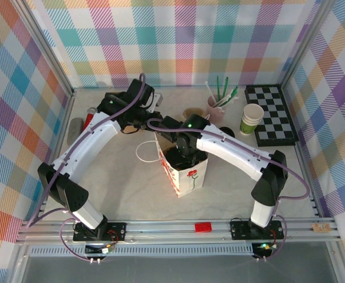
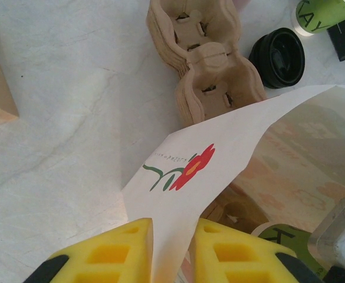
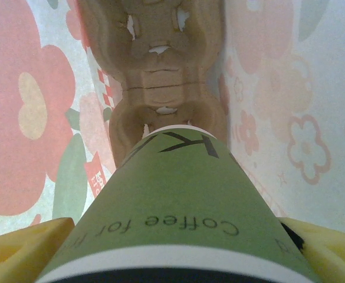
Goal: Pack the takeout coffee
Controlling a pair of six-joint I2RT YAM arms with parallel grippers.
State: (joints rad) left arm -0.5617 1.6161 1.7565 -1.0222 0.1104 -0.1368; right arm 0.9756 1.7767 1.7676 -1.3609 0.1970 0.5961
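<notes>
Nearest, the white paper bag stands open on the worktop. Inside it the right jaws are clamped on the takeout coffee, with a yellow pad on each side of its green wall, and a cardboard carrier lies deeper in the bag. The left jaws straddle the bag's flowered wall, nearly together; whether they pinch it I cannot tell. Beyond lie stacked carriers, a loose black lid and a lidless green cup.

White paper bag centre, green cup beside checkerboard right
</notes>
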